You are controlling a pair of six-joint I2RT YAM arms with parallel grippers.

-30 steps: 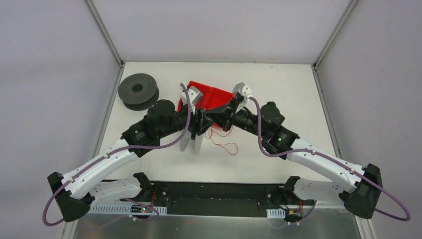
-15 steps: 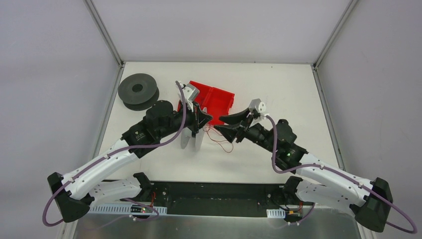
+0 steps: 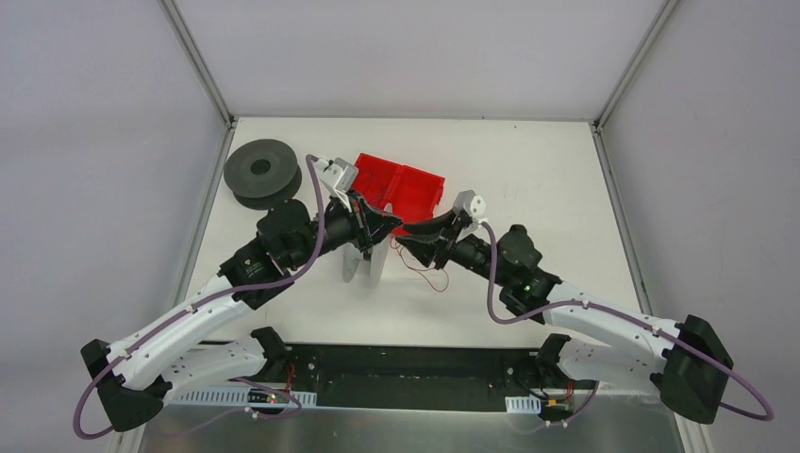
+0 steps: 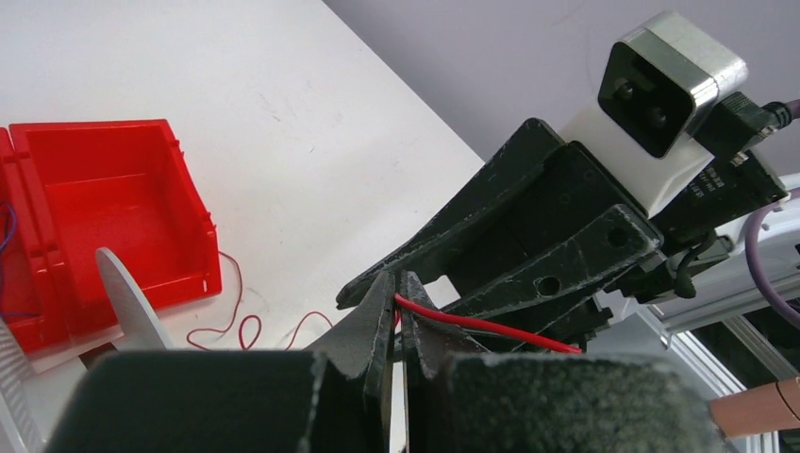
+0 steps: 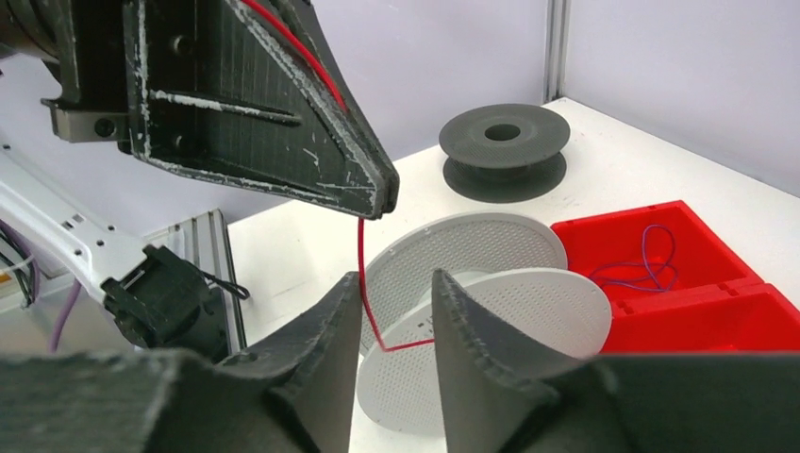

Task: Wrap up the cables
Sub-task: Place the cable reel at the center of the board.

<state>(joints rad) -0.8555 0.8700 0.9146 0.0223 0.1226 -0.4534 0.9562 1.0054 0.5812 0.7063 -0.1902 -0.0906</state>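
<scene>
A thin red cable (image 4: 491,327) is pinched at the tips of my left gripper (image 4: 397,283), which is shut on it above the white spool (image 3: 363,267). From the left gripper (image 5: 373,193) the cable (image 5: 361,255) hangs down and bends between the fingers of my open right gripper (image 5: 394,291), close to one finger (image 5: 341,302). In the top view the left gripper (image 3: 387,224) and right gripper (image 3: 406,242) meet tip to tip. The rest of the cable (image 3: 429,274) lies curled on the table. The spool (image 5: 491,283) stands on edge behind the fingers.
A red bin (image 3: 404,184) sits behind the grippers, with a thin purple wire (image 5: 651,264) lying in it. A dark spool (image 3: 262,172) lies flat at the back left. The enclosure's frame posts and walls stand round the table.
The left gripper shut on the red cable and rose a little. The right gripper let go, opened, drew back, then came in again with its fingers around the hanging cable.
</scene>
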